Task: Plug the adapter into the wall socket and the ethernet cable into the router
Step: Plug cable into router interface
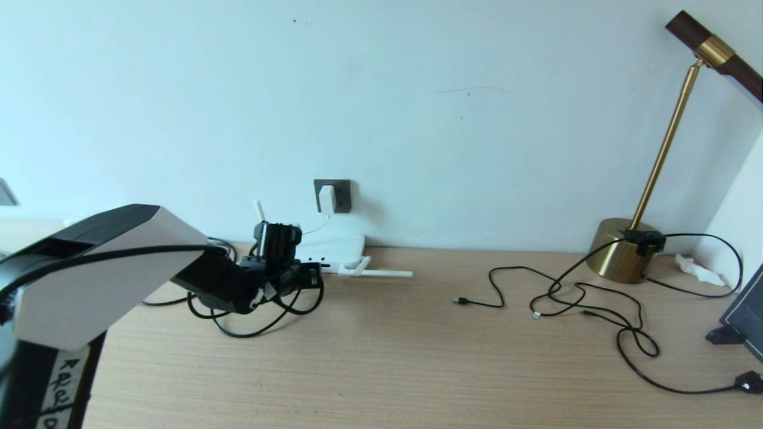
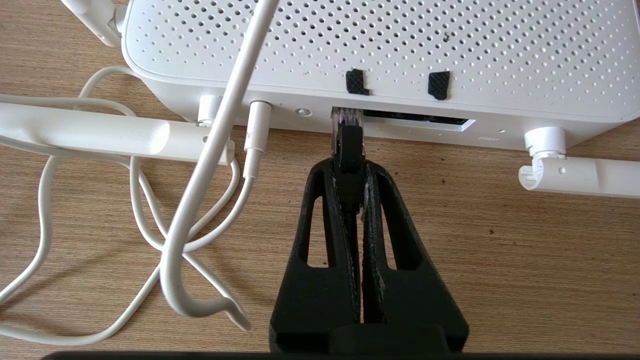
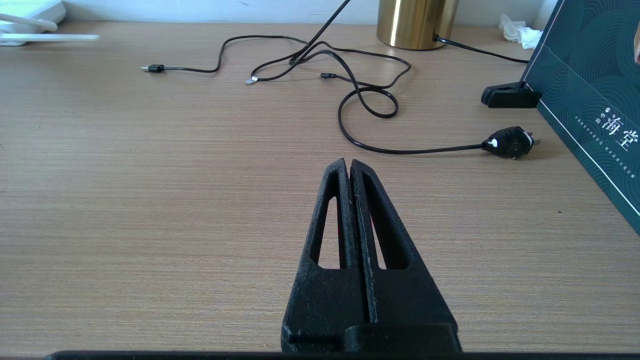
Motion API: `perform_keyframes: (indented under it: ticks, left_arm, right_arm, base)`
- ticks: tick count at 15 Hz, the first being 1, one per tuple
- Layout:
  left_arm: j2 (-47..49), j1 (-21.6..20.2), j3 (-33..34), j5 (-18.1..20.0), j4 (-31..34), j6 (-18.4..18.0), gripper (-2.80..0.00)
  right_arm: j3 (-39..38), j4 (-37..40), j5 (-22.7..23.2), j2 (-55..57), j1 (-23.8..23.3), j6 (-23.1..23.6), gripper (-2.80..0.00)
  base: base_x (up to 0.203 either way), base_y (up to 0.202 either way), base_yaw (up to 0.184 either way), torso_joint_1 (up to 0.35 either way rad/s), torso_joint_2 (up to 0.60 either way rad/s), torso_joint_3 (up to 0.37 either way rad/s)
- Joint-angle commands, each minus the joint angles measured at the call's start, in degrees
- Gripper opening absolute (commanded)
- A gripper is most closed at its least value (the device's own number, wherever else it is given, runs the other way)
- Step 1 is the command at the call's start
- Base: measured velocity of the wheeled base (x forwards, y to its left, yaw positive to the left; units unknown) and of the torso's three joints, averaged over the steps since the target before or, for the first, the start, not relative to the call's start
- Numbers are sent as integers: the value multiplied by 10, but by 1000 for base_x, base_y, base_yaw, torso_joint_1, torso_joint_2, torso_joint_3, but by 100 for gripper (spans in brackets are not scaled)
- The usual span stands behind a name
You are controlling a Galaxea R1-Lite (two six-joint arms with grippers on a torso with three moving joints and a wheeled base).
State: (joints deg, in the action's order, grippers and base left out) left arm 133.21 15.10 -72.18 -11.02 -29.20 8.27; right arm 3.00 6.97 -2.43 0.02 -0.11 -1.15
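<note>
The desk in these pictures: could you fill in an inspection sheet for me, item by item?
Surface: wooden desk against a pale wall.
Job's things: adapter sits in the wall socket; ethernet cable plug at the router port.
Clutter: crumpled tissue, dark box.
Grippers: left end effector shut on the ethernet cable plug; right end effector shut, empty, above bare desk.
Cables: loose thin black cables; white cord coiled by the router.
Surroundings: brass lamp.
</note>
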Motion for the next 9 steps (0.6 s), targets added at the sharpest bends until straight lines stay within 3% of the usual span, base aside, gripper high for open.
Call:
perform_keyframes:
  ticks: [1,9]
  left_arm:
    - [4,0,-4,-1,-3,1,-280]
    - [9,0,-8,-1,-3,1,-280]
  right_arm:
    - [0,1,0,1,0,0,-280]
    - [0,1,-1,1,0,0,-280]
  base:
    - [0,0,0,0,0,0]
    - [0,0,0,0,0,0]
